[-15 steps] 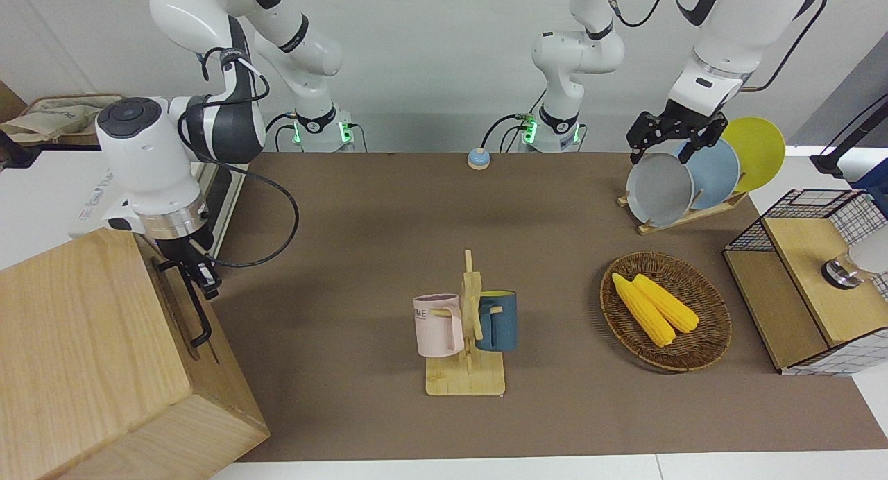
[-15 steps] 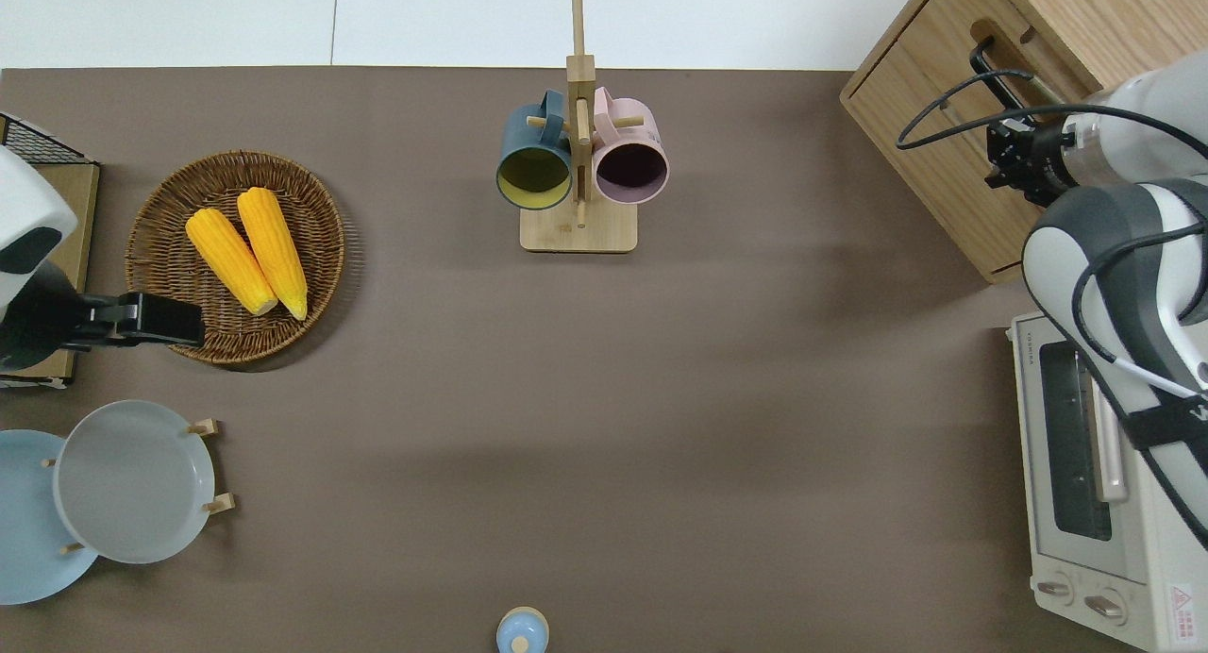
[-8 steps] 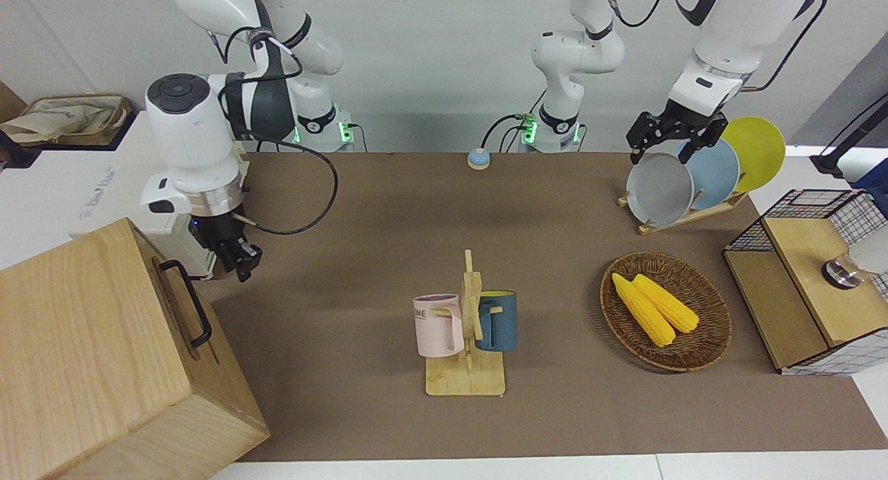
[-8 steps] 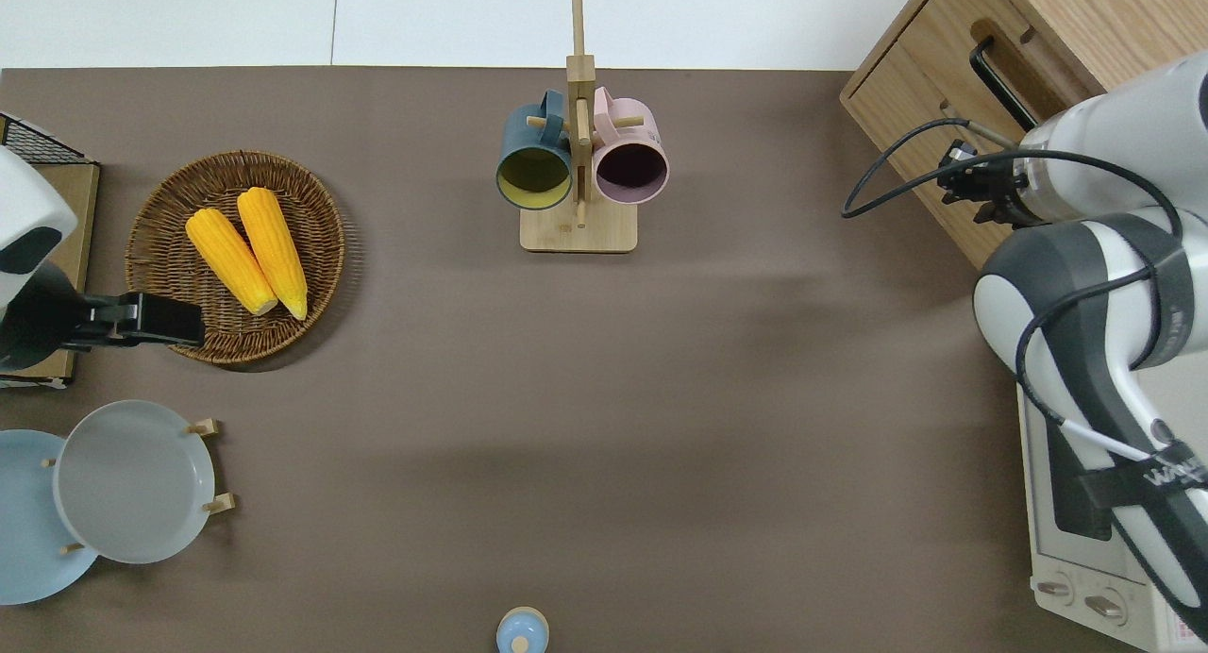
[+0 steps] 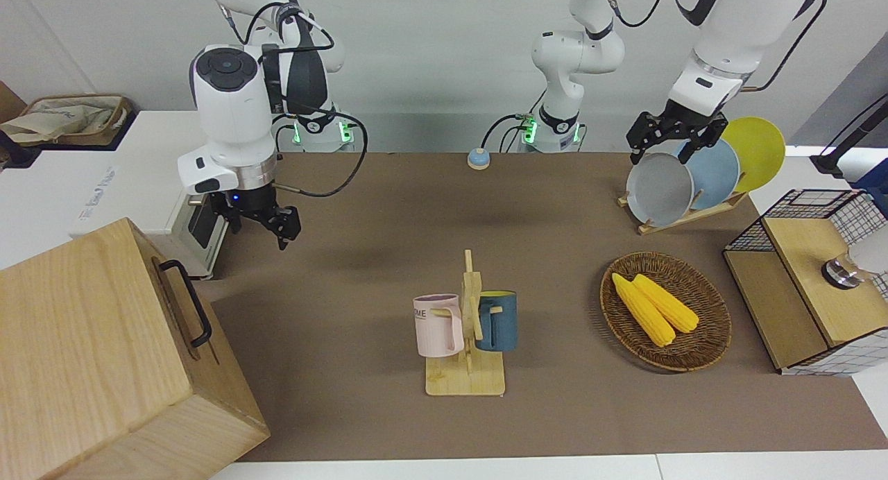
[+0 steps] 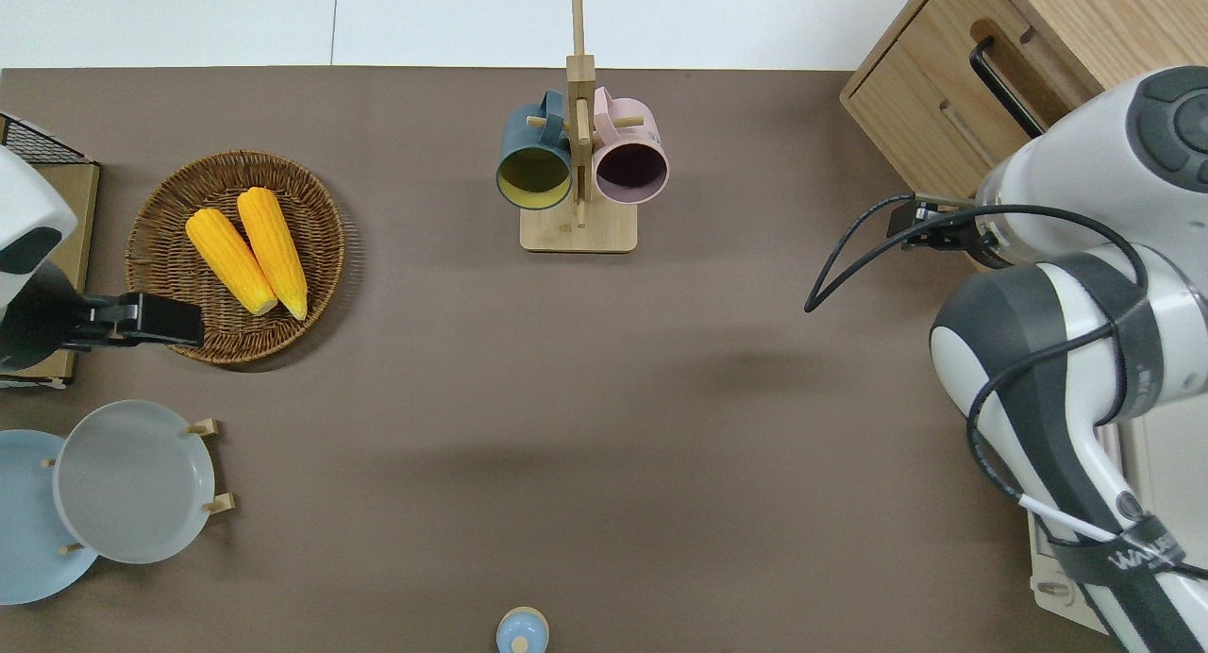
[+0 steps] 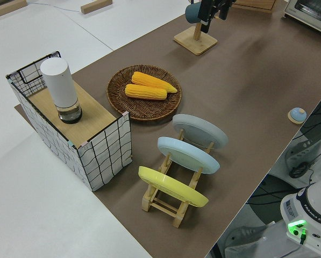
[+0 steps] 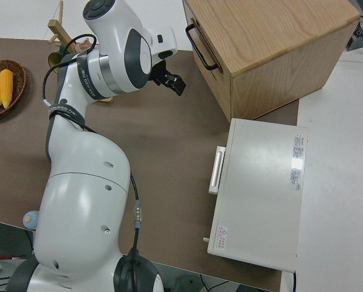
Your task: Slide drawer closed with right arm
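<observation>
Drawer: wide, shallow, light wood, with a black bar handle; set in the front of the light-wood cabinet at the right arm's end of the table, farther from the robots than the toaster oven. Front sat flush with the cabinet face; shut.

Right gripper: black, two-finger, blue light on the wrist. It hung in the air over bare brown table mat, near the cabinet's front corner and clear of the handle. It held nothing; its jaws stood spread.

Toaster oven: white, silver handle, door closed; beside the cabinet, nearer to the robots.

Mug rack: wooden, mid-table, carrying a pink mug and a dark blue mug.

Wicker basket: round, holding two ears of corn side by side.

Plate rack: wooden, with grey, blue and yellow plates on edge.

Wire-mesh box: wood top, bearing a white cylinder.

Small blue bell: at the table edge nearest the robots.

Left arm: parked; jaws spread.
</observation>
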